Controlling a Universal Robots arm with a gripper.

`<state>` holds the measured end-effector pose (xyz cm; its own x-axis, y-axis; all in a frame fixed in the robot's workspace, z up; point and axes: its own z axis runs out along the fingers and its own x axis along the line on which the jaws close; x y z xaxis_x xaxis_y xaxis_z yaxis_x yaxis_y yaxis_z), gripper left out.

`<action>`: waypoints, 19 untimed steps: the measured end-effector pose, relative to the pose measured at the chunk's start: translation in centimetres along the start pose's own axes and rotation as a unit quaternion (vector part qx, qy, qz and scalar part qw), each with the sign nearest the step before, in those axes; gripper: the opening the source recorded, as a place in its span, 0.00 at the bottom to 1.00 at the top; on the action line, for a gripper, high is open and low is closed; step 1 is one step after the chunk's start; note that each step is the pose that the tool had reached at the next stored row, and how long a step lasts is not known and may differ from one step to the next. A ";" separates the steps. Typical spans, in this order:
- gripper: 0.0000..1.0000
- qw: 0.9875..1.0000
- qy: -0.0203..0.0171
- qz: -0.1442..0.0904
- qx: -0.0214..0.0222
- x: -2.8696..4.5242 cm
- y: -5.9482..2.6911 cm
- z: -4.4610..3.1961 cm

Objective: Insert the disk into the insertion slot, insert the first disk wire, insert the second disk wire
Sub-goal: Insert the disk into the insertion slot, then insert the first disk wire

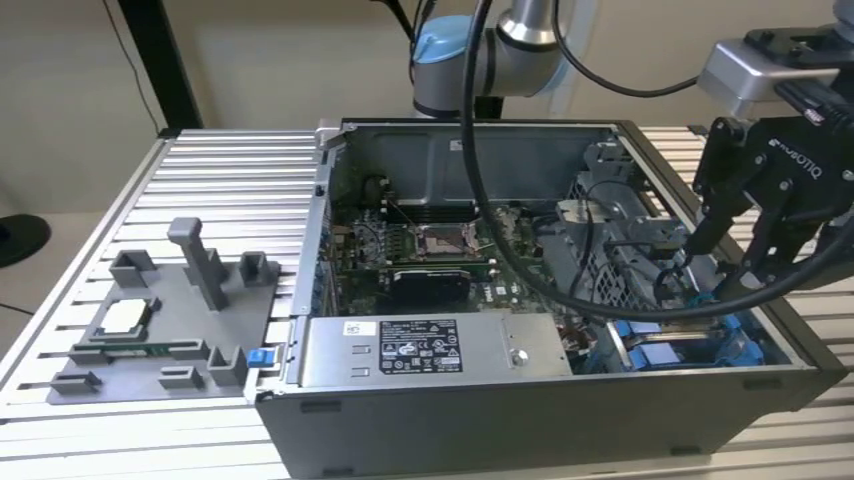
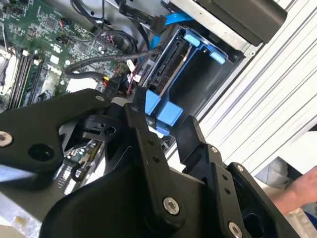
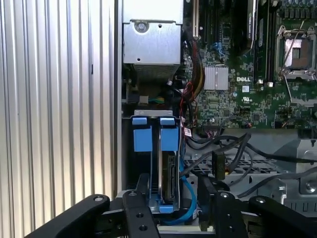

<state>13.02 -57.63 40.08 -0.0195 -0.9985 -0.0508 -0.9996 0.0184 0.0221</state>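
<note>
The disk (image 3: 169,174) stands edge-on in the insertion slot (image 3: 148,118), its bright blue frame tabs (image 3: 168,137) at the end of the bay. My gripper (image 3: 173,206) hangs open just above it, one black finger (image 3: 136,214) on each side of the bay and nothing held. In the second wrist view the gripper (image 2: 166,120) straddles the blue frame (image 2: 168,115). In the exterior view the gripper (image 1: 714,272) is over the blue fittings (image 1: 667,352) at the case's corner. A blue wire (image 3: 188,194) curves beside the disk, and a black connector (image 3: 218,166) hangs loose nearby.
The open computer case (image 1: 534,420) lies on a ribbed aluminium table (image 1: 227,190). A silver power-supply box (image 1: 427,348) sits beside the cage. A grey fixture tray (image 1: 160,320) stands at the exterior view's left. A person's hand (image 2: 297,194) is beyond the case.
</note>
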 end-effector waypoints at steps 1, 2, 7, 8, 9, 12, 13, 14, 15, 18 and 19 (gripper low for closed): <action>1.00 1.000 0.000 0.000 0.000 -0.16 0.13 0.01; 1.00 1.000 0.000 0.000 0.000 -0.35 0.25 0.02; 1.00 1.000 0.000 0.000 0.000 -1.43 0.64 0.09; 1.00 1.000 0.000 0.000 0.000 -1.66 0.70 0.10; 1.00 1.000 0.000 0.000 0.000 -1.86 0.75 0.12; 1.00 1.000 0.000 0.000 0.000 -2.24 0.82 0.14; 1.00 1.000 0.000 0.000 0.000 -2.24 0.82 0.14; 1.00 1.000 0.000 0.000 0.000 -2.24 0.82 0.14; 1.00 1.000 0.000 0.000 0.000 -2.24 0.83 0.14; 1.00 1.000 0.000 0.000 0.000 -2.45 0.83 0.18; 1.00 1.000 0.000 0.000 0.000 -2.59 0.83 0.22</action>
<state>12.24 -55.02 40.01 -0.0199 -0.9985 -0.0508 -0.9996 0.0188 0.0221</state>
